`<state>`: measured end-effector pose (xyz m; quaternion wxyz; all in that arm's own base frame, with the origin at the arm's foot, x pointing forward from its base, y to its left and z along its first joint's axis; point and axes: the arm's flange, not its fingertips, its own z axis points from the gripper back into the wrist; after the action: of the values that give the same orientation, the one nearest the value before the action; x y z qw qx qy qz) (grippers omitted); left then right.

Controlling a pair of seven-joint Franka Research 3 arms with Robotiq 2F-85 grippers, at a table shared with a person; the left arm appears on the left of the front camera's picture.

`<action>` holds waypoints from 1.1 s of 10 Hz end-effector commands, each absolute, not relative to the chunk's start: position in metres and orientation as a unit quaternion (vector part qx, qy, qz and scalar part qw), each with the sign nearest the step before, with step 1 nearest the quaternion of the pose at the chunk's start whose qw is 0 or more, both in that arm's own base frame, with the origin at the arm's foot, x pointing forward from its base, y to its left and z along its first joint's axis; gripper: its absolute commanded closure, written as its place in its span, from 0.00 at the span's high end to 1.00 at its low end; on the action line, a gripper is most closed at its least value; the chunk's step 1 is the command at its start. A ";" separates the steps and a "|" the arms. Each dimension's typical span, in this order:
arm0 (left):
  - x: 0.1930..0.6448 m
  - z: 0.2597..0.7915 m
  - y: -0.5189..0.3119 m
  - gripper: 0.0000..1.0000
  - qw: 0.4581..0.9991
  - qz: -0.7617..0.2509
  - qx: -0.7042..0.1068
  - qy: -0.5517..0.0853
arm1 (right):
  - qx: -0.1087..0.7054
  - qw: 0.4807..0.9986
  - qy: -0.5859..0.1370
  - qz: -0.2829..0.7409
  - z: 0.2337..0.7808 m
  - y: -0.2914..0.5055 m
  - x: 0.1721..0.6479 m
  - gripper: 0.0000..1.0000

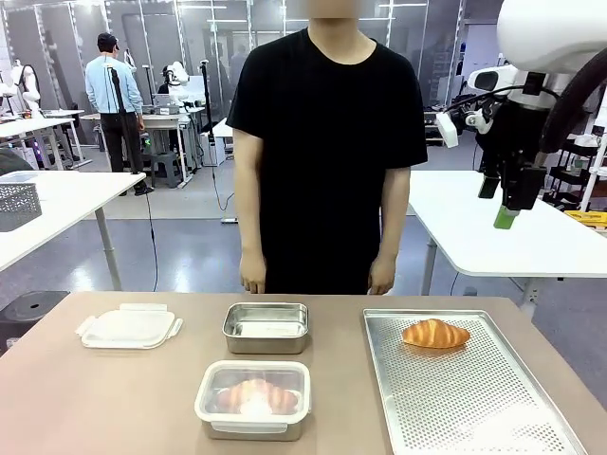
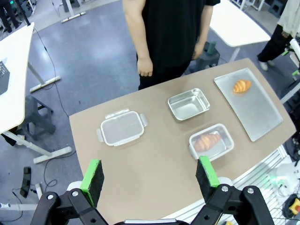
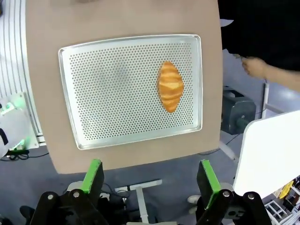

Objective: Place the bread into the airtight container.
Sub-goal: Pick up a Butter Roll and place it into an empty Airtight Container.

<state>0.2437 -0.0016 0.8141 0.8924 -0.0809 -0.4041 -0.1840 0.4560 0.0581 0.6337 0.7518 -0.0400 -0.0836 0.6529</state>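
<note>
**Bread on the tray, both sets of jaws spread wide above the counter**

Bread (image 1: 435,333), a golden croissant, lies on the perforated metal tray (image 1: 474,408) at the robot's right end of the counter (image 1: 114,398), near the tray's far edge. In the middle stands an open steel container (image 1: 266,327). Just in front of it is a lidded container (image 1: 253,399) with a second croissant (image 1: 254,395) showing through its clear top. A loose lid (image 1: 129,326) rests well to the left. A person (image 1: 327,142) stands at the far side with arms hanging.

The front view catches the right gripper (image 1: 505,216) side-on, high above the tray, so the gap between its jaws is hard to judge there. The right wrist view settles it: the right gripper's green pads stand far apart at the bottom edge, looking straight down on tray and bread, with one of the person's hands (image 3: 255,67) at the side.

The left wrist view takes in the whole counter from high up, with lid, both containers and tray in one sweep. It shows the left gripper (image 2: 150,180) with its jaws spread wide, gripping nothing.
</note>
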 end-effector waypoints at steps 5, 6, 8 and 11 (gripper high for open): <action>0.243 0.816 -0.001 1.00 0.892 -0.187 -0.077 -0.405 | -0.040 0.749 -0.079 0.656 0.630 0.063 0.456 1.00; 0.243 0.816 -0.001 1.00 0.892 -0.187 -0.077 -0.405 | -0.021 0.736 -0.056 0.674 0.617 0.069 0.474 1.00; 0.243 0.816 -0.001 1.00 0.892 -0.187 -0.077 -0.405 | -0.013 0.742 -0.046 0.669 0.593 0.075 0.506 1.00; 0.243 0.816 -0.001 1.00 0.892 -0.187 -0.077 -0.405 | -0.003 0.734 -0.033 0.678 0.539 0.089 0.535 1.00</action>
<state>0.2437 -0.0017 0.8141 0.8923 -0.0809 -0.4041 -0.1840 0.5262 0.0895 0.5429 0.7406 -0.0057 -0.0186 0.6716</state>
